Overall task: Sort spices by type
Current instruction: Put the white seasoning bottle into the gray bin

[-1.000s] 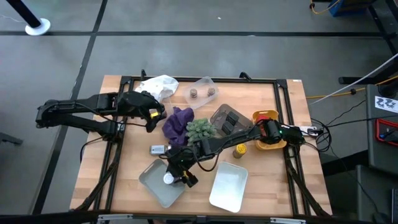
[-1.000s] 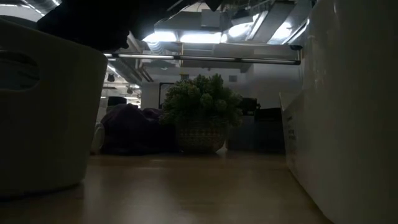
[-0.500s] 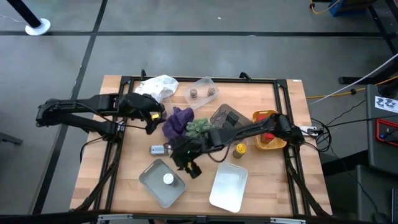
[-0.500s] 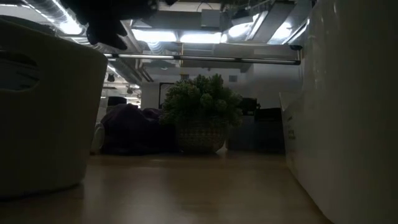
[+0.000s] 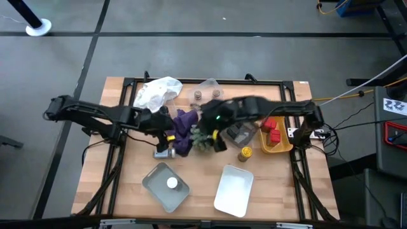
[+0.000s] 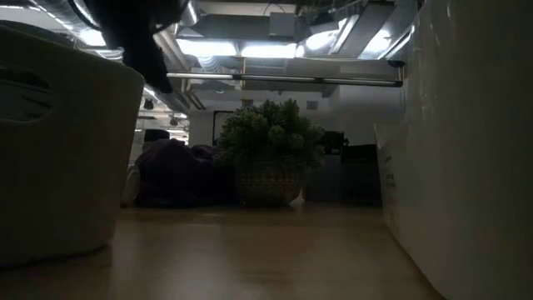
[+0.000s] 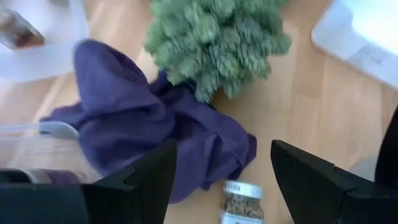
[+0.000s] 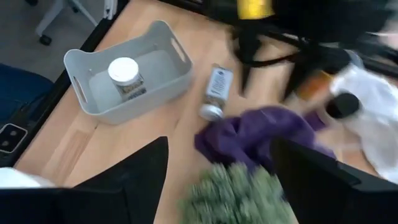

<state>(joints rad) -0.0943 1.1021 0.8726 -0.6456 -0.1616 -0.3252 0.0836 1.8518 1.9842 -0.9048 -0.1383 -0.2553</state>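
My left gripper [image 5: 166, 138] is open and hovers over a white-capped glass jar [image 5: 163, 152] that lies on its side beside the purple cloth [image 5: 184, 127]. In the left wrist view the jar [image 7: 239, 200] shows between the spread fingers of that gripper [image 7: 224, 149]. My right gripper [image 5: 215, 136] is open above the spiky green plant [image 5: 203, 132]; in its wrist view [image 8: 219, 143] it is empty. Another white-capped jar [image 5: 172, 183] stands upright in the grey bin [image 5: 154, 184]. Red blocks [image 5: 272, 126] sit in the yellow bin. A yellow jar [image 5: 244, 153] stands on the table.
A white bin [image 5: 234, 191] stands near the table's near edge. A clear tray [image 5: 206, 93] with brown-capped jars and a white bag [image 5: 159, 91] lie at the far edge. A dark clear container [image 5: 235, 124] sits between the plant and the yellow bin [image 5: 282, 145].
My right gripper has risen away from the grey bin, leaving the white-capped jar standing in it, and swung toward the far right to above the plant. My left gripper has moved right and toward the near edge, over the lying jar.
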